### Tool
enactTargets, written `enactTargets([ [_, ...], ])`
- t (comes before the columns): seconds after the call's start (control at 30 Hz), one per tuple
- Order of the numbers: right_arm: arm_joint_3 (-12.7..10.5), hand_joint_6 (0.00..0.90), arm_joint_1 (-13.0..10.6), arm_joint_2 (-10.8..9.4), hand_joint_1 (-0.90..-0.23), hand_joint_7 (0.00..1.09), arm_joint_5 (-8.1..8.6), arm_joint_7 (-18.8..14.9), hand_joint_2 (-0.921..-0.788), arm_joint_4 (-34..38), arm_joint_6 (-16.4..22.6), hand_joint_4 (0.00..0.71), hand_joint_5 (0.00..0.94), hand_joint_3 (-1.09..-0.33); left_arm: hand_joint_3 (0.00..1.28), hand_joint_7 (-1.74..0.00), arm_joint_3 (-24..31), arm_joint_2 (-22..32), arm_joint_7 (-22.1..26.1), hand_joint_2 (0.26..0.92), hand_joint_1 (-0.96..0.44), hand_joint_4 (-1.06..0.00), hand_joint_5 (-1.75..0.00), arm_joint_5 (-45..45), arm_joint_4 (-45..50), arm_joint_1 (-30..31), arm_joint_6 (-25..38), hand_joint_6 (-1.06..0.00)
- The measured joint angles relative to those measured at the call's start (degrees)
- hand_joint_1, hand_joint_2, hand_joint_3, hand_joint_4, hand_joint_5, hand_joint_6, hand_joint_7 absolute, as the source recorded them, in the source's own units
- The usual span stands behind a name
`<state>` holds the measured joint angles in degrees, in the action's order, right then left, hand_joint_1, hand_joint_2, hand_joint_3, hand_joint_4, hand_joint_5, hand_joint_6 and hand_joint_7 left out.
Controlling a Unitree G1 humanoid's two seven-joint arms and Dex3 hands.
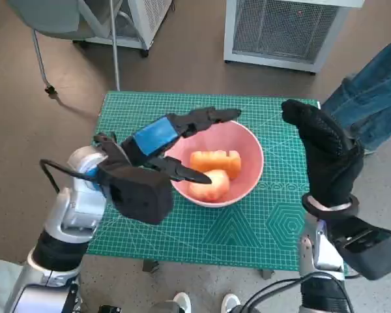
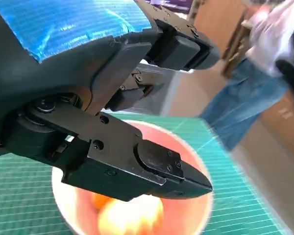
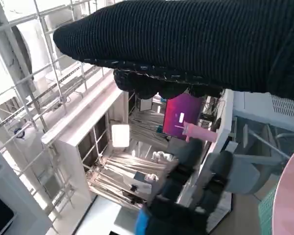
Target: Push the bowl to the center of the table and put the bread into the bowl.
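A pink bowl (image 1: 246, 141) stands near the middle of the green cutting mat (image 1: 247, 228). Inside it lie two pieces of orange bread (image 1: 215, 161). My left hand (image 1: 163, 147) hovers over the bowl's left rim, fingers spread apart and holding nothing. In the left wrist view the black fingers (image 2: 157, 166) reach above the bowl (image 2: 196, 205) with the bread (image 2: 130, 218) below them. My right hand (image 1: 322, 147) is raised to the right of the bowl, fingers extended, empty. In the right wrist view the glove (image 3: 196, 44) and a sliver of the bowl's rim (image 3: 290, 196) show.
A person's jeans-clad leg (image 1: 371, 91) stands just beyond the table's right edge. A white vented cabinet (image 1: 283, 29) is on the floor behind the table, and a chair leg (image 1: 39, 59) is at the back left. Feet (image 1: 205, 303) show at the near edge.
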<state>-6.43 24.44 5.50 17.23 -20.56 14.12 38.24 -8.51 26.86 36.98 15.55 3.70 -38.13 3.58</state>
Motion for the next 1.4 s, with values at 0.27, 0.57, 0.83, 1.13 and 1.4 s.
enactTargets([
  [0.27,0.2,-0.001,1.3,0.0,-0.628,0.76,0.02,0.1,-0.921,0.0,-0.8,0.256,0.008,-0.764,0.04,-0.03,8.5,-1.0,-2.6,0.829,-0.28,-0.05,-0.01,-11.3,-2.1,1.8,-6.4,-0.27],
  [0.57,0.6,-0.001,4.1,-0.1,-0.61,0.75,-0.77,2.0,-0.921,-2.8,-4.7,0.255,0.008,-0.768,0.06,-0.03,17.8,-10.5,-12.6,0.915,-0.46,-0.14,-0.02,-23.1,-12.3,4.5,-22.8,-0.31],
  [0.83,0.9,-0.001,7.7,-0.3,-0.604,0.73,-2.39,4.7,-0.921,-5.7,-7.9,0.249,0.006,-0.775,0.12,-0.03,20.0,-18.3,-18.0,0.921,-0.47,-0.15,-0.02,-29.3,-14.6,6.6,-28.2,-0.31],
  [1.13,0.9,-0.001,9.3,-0.6,-0.627,0.72,-4.43,6.7,-0.921,-5.8,-8.0,0.226,0.001,-0.758,0.14,0.0,19.8,-18.4,-17.7,0.921,-0.5,-0.12,0.0,-30.3,-13.9,7.7,-28.7,-0.25],
  [1.4,1.0,-0.001,9.6,-1.3,-0.634,0.74,-5.83,7.7,-0.921,-5.5,-7.4,0.226,0.001,-0.752,0.15,-0.02,19.5,-18.4,-17.6,0.921,-0.39,-0.18,-0.02,-30.9,-13.0,8.0,-28.9,-0.28],
])
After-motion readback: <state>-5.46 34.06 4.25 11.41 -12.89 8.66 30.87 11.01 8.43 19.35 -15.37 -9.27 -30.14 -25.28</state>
